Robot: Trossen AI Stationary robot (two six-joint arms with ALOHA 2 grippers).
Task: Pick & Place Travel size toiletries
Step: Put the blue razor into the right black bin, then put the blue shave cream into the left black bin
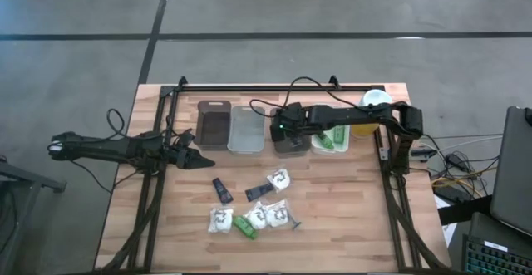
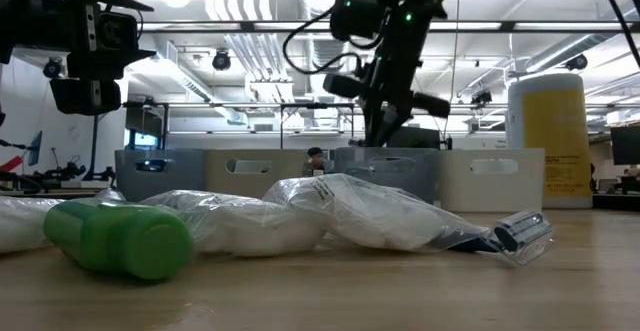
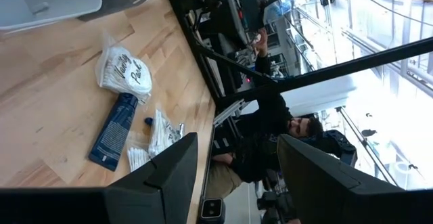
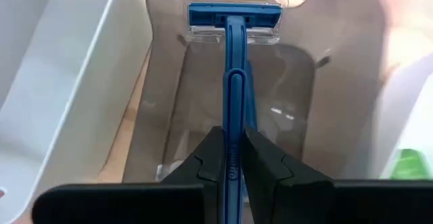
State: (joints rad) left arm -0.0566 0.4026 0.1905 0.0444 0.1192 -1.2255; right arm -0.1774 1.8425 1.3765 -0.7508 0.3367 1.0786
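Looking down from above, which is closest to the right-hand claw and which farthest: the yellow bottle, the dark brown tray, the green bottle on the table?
From the right gripper:
1. Dark brown tray, on the left.
2. Yellow bottle, on the right.
3. Green bottle, on the near table.

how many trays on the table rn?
4, in a row at the table's far edge: dark tray, clear tray, grey tray under the right gripper, white tray by the yellow bottle.

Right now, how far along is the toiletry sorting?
Done: two green bottles lie in the white tray. In hand: the right hand grips a blue razor above the grey tray. Left: bottles, packets and tubes on the table; the left hand waits.
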